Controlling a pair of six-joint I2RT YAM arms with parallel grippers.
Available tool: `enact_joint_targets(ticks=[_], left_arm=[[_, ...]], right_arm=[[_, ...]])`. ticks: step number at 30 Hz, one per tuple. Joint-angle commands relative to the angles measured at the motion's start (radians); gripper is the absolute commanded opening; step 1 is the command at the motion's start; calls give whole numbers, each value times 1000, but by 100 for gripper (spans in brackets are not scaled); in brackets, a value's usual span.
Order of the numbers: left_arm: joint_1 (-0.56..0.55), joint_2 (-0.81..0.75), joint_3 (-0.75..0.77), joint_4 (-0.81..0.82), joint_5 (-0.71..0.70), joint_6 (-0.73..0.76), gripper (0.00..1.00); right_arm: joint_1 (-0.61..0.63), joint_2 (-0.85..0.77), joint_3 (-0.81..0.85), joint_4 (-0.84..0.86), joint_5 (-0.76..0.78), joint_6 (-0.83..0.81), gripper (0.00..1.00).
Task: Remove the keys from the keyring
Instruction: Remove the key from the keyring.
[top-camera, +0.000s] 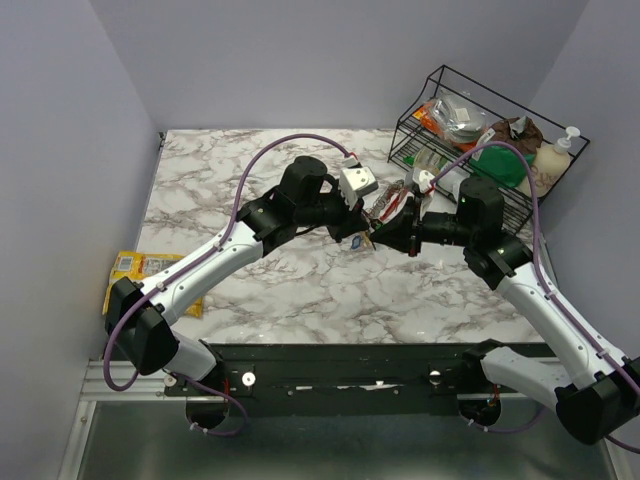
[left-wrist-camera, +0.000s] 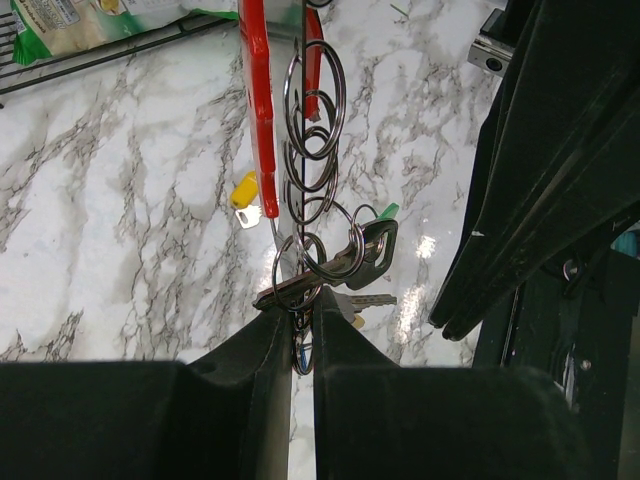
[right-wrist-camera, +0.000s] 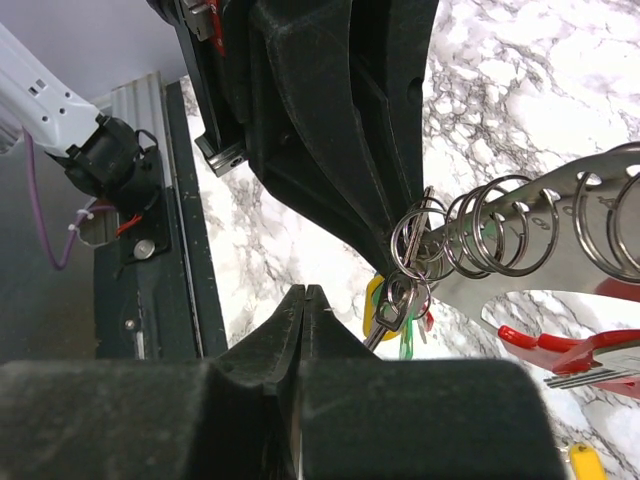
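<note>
The left gripper (left-wrist-camera: 300, 318) pinches the keys (left-wrist-camera: 365, 250) that hang at the end of the red and grey keyring (left-wrist-camera: 256, 110), up over the table (top-camera: 250, 170). The right gripper (right-wrist-camera: 303, 295) is closed tight with nothing in it, just beside the keys.

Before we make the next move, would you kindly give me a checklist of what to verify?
1. Left gripper clamped on the keyring: ok.
2. Right gripper holding a key: not ok; its jaws look shut beside the keys.
3. All keys off the keyring: not ok; several hang from its rings.
4. Yellow key lying free on the table: ok.
</note>
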Motion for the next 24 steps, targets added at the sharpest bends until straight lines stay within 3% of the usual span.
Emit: enact_joint_targets(ticks=[1,13,17,21,24], left_arm=[[5,5,32,43,28,-8,2],[6,5,31,44,30,-8,3],[6,2,43,32,31,-6,3],[6,-16,37,30,25,3,5],[11,-27,23,33,25,5,6]], right_arm=[[-10,-1,7,34,9,12,1],[-8,-6,1,43,51,11,1],[-11,-7,6,17,-6,-15,19],[-31,-37,29,-30,-47,-41,48],[-57,-58,35,-46,-58,-48,55]])
